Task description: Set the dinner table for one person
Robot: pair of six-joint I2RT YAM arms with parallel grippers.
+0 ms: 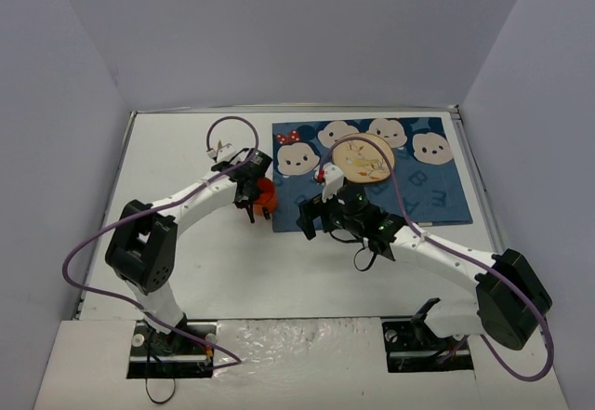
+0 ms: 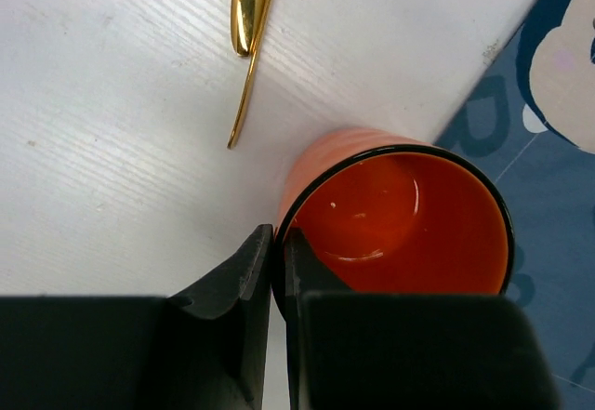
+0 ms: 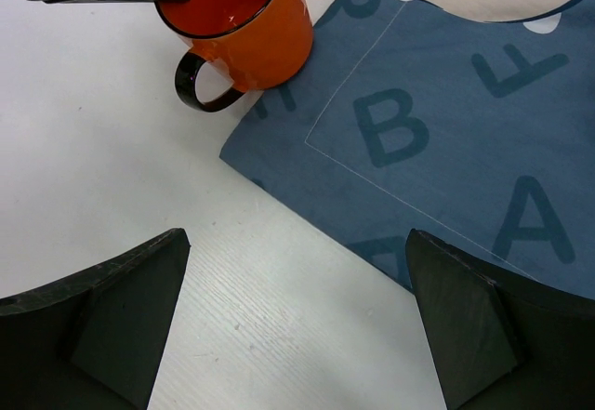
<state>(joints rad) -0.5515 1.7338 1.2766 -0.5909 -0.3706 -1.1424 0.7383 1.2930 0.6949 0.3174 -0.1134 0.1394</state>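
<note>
Progress looks about midway. Blue mat with cartoon faces lies on the far right part of the white dinner table, and a round beige plate sits on the mat's far half. Orange mug is at the mat's left edge, toward the near corner. Left gripper pinches its wall, one finger inside the rim and one outside. Can't tell whether the mug's base is down or hanging just above the surface. Right gripper is spread wide and holds nothing, hovering over the mat's near-left corner just beside the mug. Gold cutlery piece lies on bare table, off the mat, farther back than the mug.

Left to do, my read: release the mug in a sensible spot and bring the cutlery next to the plate. No other cutlery or napkin visible.

View differences:
- Top camera is the only one with the plate and the whole layout. The mug is partly hidden under the left wrist there.
- Left wrist shows the pinch on the rim, the empty glossy inside, and the cutlery. Spoon or fork, can't tell.
- Right wrist best shows the mug's black handle, pointing away from the mat.
</note>
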